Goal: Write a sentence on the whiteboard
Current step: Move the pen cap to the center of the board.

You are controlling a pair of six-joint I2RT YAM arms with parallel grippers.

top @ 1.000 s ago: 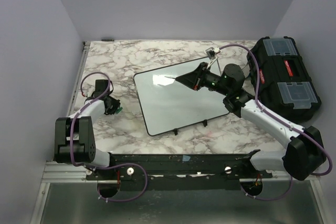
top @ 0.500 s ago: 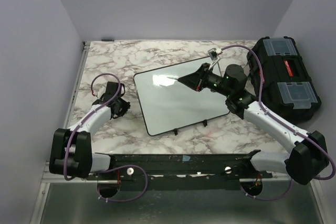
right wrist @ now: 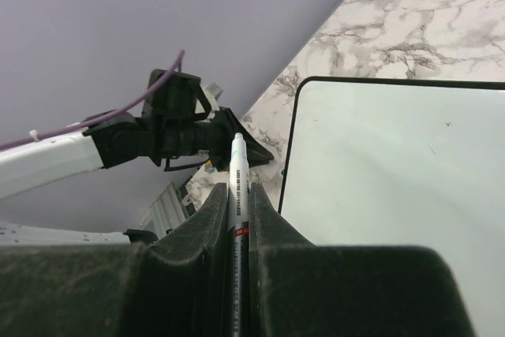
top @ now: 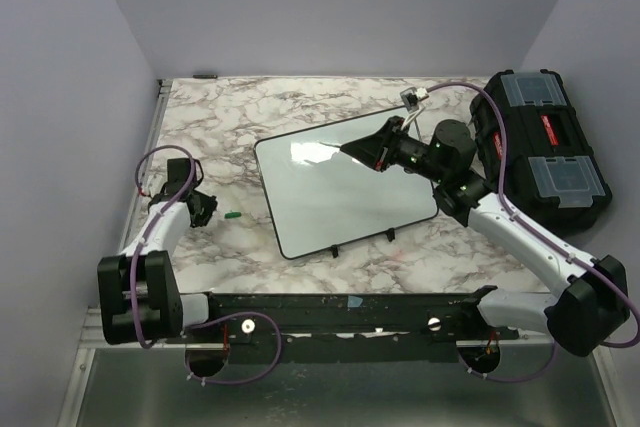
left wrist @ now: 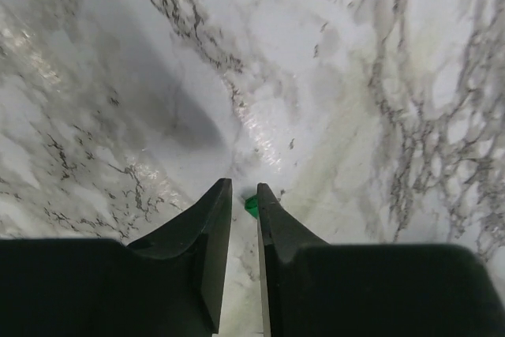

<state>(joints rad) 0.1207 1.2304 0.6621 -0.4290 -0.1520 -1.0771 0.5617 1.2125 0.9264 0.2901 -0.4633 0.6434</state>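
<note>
- The right gripper (top: 358,151) is pinching a white marker (right wrist: 238,162) tightly between its fingers.
- The whiteboard (top: 345,202) is lying flat mid-table. The marker's tip is hanging over its far half, and it is not touching the surface.
- The left gripper (left wrist: 241,195), fingers drawn nearly together and gripping nothing, is pointing down at the marble table (top: 230,117) left of the board, with a small green piece (top: 232,215) lying just beyond its tips.
- A black toolbox (top: 545,147) is sitting right of the board.

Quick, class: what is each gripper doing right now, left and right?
Left gripper: nearly closed, holding nothing; a green cap lies past its tips.
Right gripper: closed on a marker.
</note>
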